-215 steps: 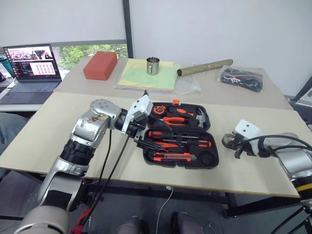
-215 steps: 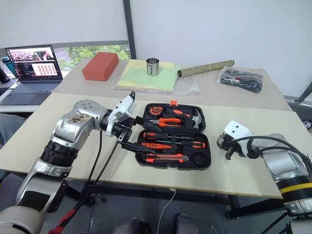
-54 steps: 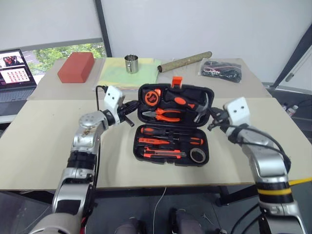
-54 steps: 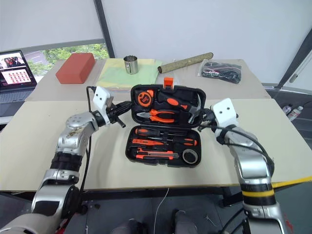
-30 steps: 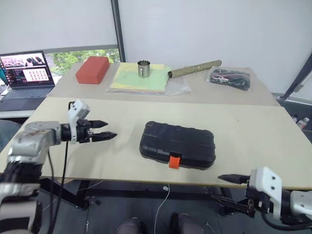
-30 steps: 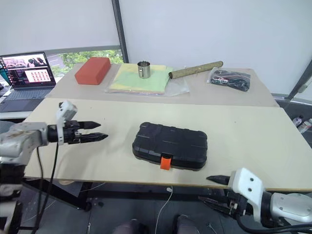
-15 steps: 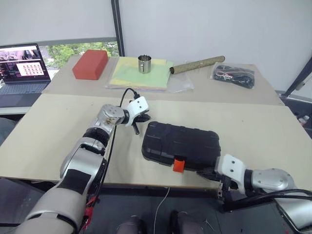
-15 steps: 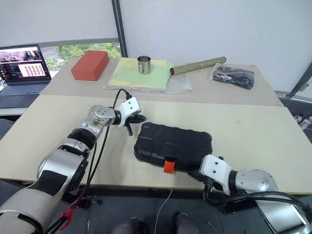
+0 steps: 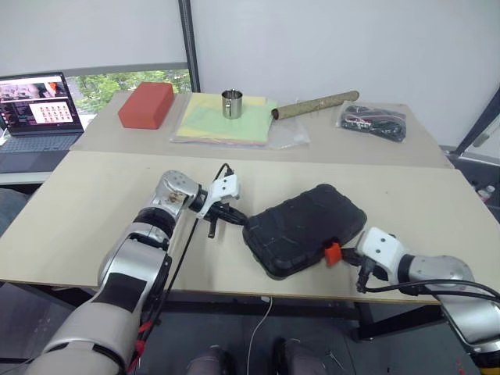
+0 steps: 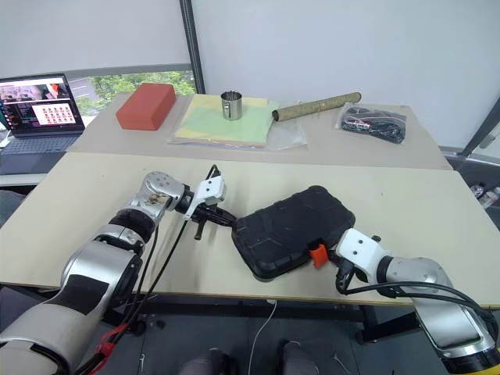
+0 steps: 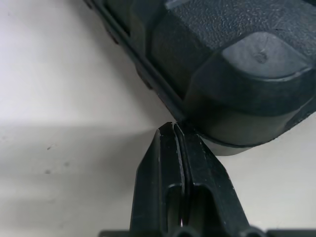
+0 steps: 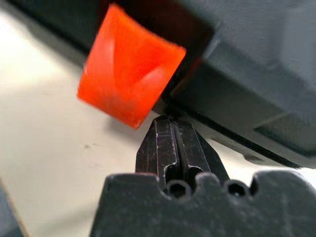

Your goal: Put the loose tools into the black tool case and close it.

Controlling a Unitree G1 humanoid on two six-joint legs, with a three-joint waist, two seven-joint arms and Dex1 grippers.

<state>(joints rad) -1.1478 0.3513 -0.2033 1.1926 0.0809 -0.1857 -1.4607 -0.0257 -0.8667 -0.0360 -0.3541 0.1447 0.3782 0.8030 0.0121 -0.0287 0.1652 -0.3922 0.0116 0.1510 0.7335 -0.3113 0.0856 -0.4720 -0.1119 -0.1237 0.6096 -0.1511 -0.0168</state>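
On the table (image 9: 94,203), the left gripper (image 9: 234,218) and right gripper (image 9: 353,255), both pinched shut on nothing, are flanking the closed black tool case (image 9: 305,228), risking skidding it while its orange latch (image 9: 333,253) is sticking out unfastened.

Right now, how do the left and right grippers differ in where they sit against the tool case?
The left gripper has its tips at a rounded corner of the tool case, on the side away from the latch. The right gripper has its tips at the case's edge right beside the orange latch. The left one reaches in from the case's left, the right one from its right. Both are shut, holding nothing.
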